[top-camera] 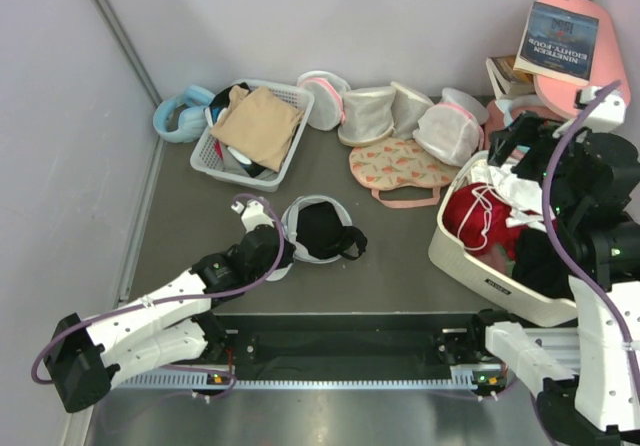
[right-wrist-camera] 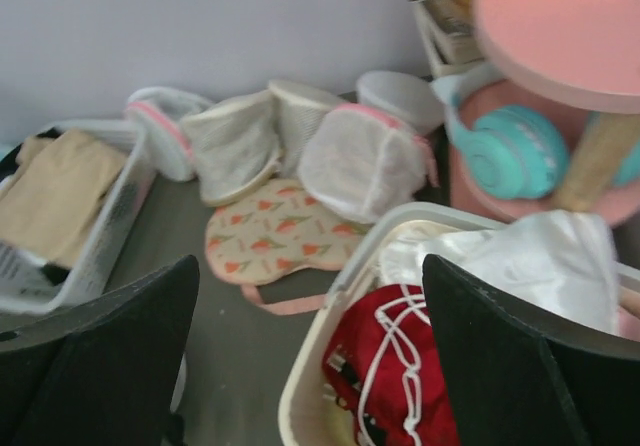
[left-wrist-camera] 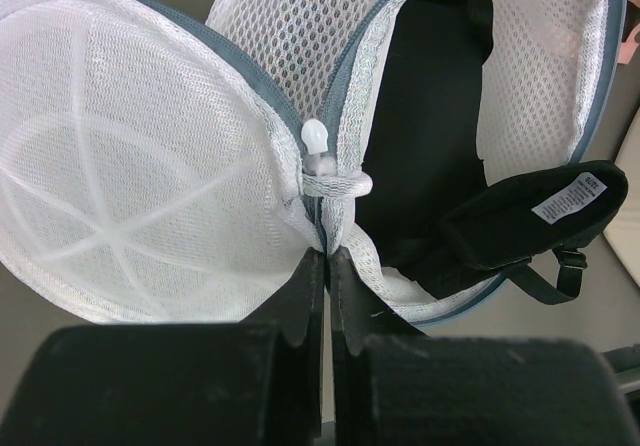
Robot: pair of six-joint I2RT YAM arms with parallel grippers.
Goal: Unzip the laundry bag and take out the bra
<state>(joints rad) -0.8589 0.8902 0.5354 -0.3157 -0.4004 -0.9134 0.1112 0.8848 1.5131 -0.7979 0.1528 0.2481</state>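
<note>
The round white mesh laundry bag point(top-camera: 300, 214) lies open on the dark table, its two halves spread apart in the left wrist view point(left-wrist-camera: 140, 186). The black bra point(top-camera: 325, 232) sits in the far half, a padded end with a white label point(left-wrist-camera: 545, 221) hanging over the rim. My left gripper point(top-camera: 283, 253) point(left-wrist-camera: 327, 256) is shut on the bag's mesh seam just below the white zipper pull point(left-wrist-camera: 315, 138). My right gripper point(right-wrist-camera: 310, 296) is open and empty, raised above the cream bin at the right.
A white slatted basket point(top-camera: 215, 161) with tan cloth point(top-camera: 258, 124) stands at back left. Pink-trimmed mesh bags point(top-camera: 400, 116) and a patterned pouch point(top-camera: 400, 166) lie at the back. A cream bin point(top-camera: 470, 266) holds a red garment point(top-camera: 478, 218). A pink shelf with a book point(top-camera: 560, 41) is at the far right.
</note>
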